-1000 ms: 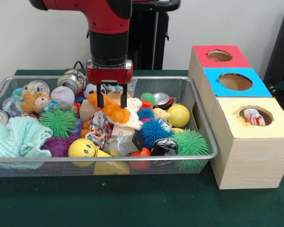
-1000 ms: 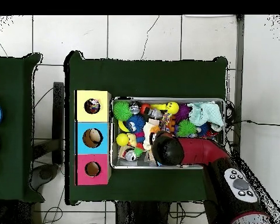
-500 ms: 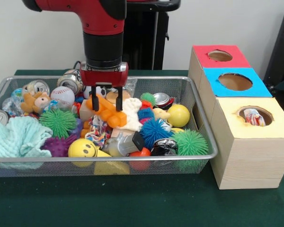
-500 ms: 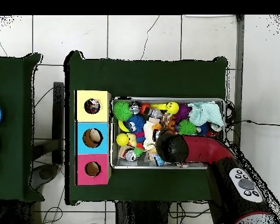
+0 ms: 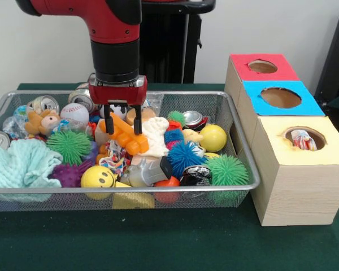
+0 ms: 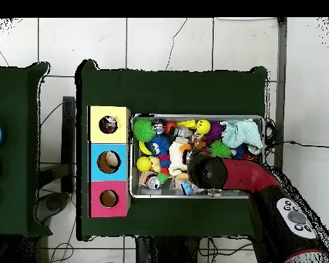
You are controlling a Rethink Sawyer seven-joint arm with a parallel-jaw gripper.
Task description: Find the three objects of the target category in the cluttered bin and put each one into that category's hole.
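Note:
The wire mesh bin is full of toys; it also shows in the overhead view. My gripper is open and low over the bin's middle. Its fingers stand either side of an orange plastic toy. One dotted fabric piece lies just in front of the gripper, below the orange toy. Another dotted fabric piece sits inside the round hole of the yellow-topped box. In the overhead view the arm hides the gripper, and the yellow box's hole shows fabric inside.
A teal towel fills the bin's left front. Green spiky balls, a blue spiky ball, a smiley ball, a baseball and cans crowd the bin. Blue-topped and red-topped boxes stand behind the yellow one.
My gripper has moved to the left in the front view, staying open. The orange toy between its fingers has shifted left with it.

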